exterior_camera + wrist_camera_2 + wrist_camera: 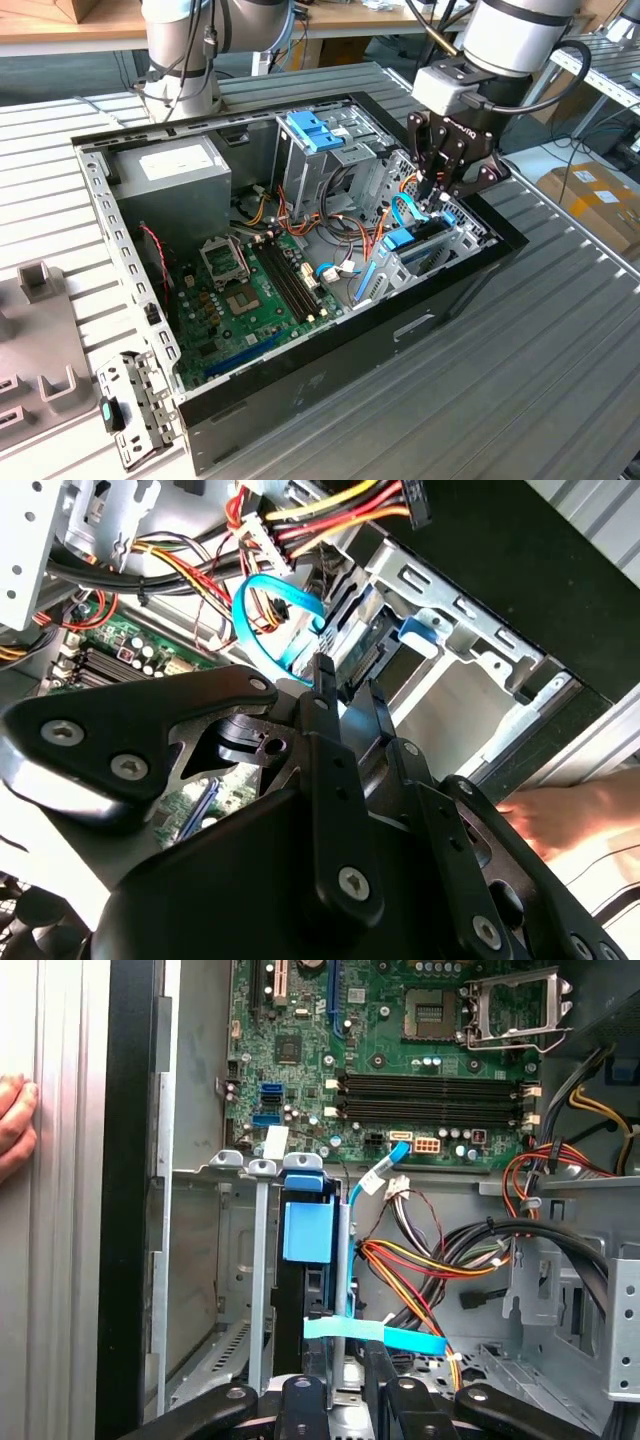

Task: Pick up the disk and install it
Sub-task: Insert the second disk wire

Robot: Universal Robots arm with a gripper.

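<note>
The disk (307,1230), with its light-blue carrier, stands on edge inside the drive bay at the case's front corner. In the exterior view the disk (403,240) sits in that bay on the right of the open computer case (330,350). My gripper (438,195) hangs just above the bay, over the end of the disk nearest the case wall. In the first wrist view the gripper (345,1400) is right above the slot. The second wrist view shows the gripper (347,695) pointing into the bay, with a bit of light blue just beyond it.
A light-blue flat cable (375,1332) crosses the bay under the gripper and loops up (262,620). Bundled power wires (430,1260) lie beside the slot. A person's hand (14,1125) rests outside the case wall (565,815). A tall drive cage with a blue bracket (315,130) stands behind.
</note>
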